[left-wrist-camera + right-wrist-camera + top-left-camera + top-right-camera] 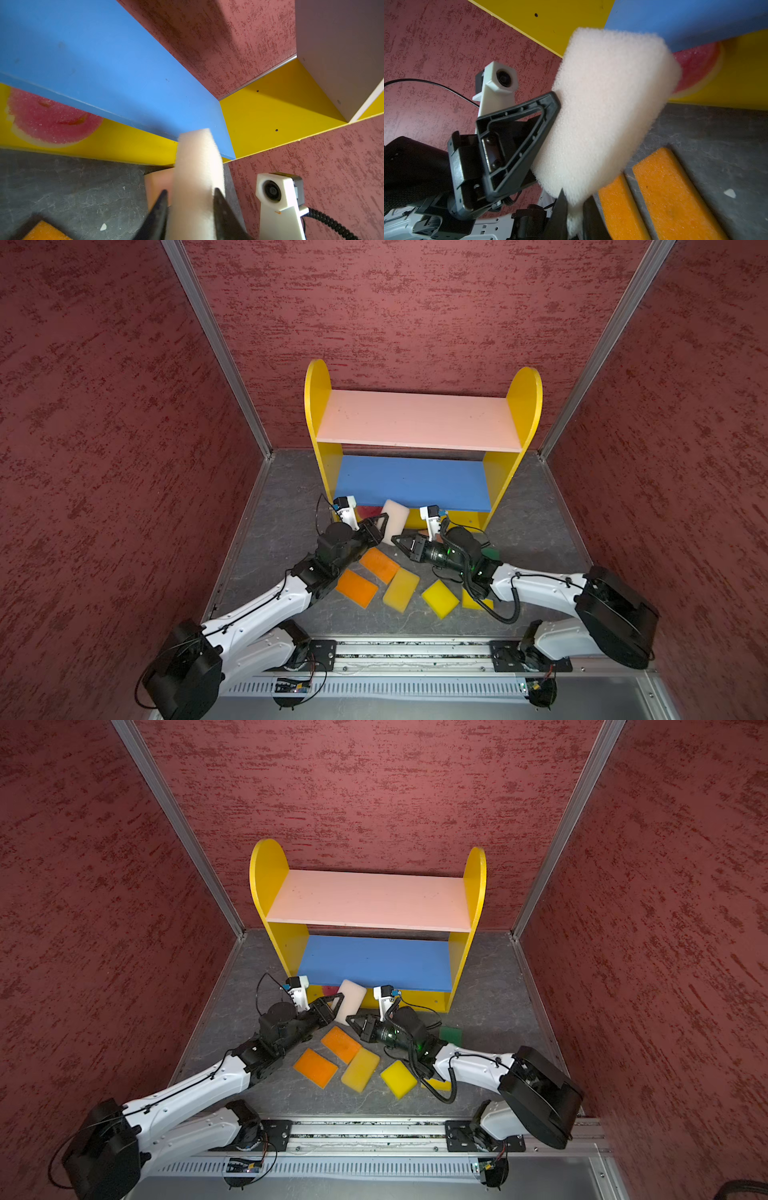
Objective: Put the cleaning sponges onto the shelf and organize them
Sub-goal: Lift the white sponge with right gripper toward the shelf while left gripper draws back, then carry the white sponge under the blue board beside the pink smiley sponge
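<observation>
Closest to the overhead camera runs the mounting rail (407, 651); nothing to note there.

Item under inspection: the off-white sponge (608, 104). It is held clear of the counter (291, 531), tilted upright, just in front of the shelf (318, 406). Its upper end is near the front edge of the blue middle board (411, 485).

The left tool (190, 195) straddles the sponge's two broad faces. The foam shows no squeeze there, so I cannot tell whether it bears on the sponge. The right tool (575, 199) is pressed together on the sponge's lower corner, with the foam pinched thin between its tips.

Other stock:
- The round red-pink sponge (52, 122) lies on the shelf's yellow base.
- Nothing shows on the pink upper board (419, 418) or on the visible part of the blue one.
- Two orange sponges (357, 588) and the yellow ones (401, 590) lie flat on the counter in front of the shelf.
- A green-topped one (451, 1034) lies further right.

Assessment: this is open-cell foam, judged very light, soft and springy, not fragile, and rough enough not to slip. A corner hold will likely let it pivot or sag. A pinch across the broad faces near mid-length would be steadier. Firm closure flattens it, so expect rebound on release.
</observation>
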{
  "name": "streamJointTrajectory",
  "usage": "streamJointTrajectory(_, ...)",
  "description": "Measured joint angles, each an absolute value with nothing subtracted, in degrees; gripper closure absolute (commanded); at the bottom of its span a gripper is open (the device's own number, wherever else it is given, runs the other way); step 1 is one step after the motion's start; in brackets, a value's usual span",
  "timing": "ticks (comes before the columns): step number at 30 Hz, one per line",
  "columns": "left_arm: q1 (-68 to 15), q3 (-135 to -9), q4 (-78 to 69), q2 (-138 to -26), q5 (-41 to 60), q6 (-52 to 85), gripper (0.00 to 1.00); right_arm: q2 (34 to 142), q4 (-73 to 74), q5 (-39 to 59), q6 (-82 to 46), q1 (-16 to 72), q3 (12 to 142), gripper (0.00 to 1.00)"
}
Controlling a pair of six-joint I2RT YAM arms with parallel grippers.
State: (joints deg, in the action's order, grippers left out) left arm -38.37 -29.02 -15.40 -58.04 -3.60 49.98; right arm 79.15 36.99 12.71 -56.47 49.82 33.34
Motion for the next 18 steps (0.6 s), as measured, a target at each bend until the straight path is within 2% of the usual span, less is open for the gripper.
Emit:
streamJointTrajectory(3,-38.4,-29.1,-10.7,-55.7,-5.2,48.2,0.38,76.9,29.5,11.9,-54.7,49.5,34.2,0.9)
streamJointTrajectory(9,-38.3,-29.1,-0.3,-47.2,-11.0,45.6,0.31,77.5,12.7,10.2,-50.1,48.9,41.4,0.93)
streamJointTrajectory(18,-37.8,-29.0,8.7,-39.0,-17.3,44.1,0.25,91.0,-4.0,7.1,-42.6,48.9,53.0,0.93)
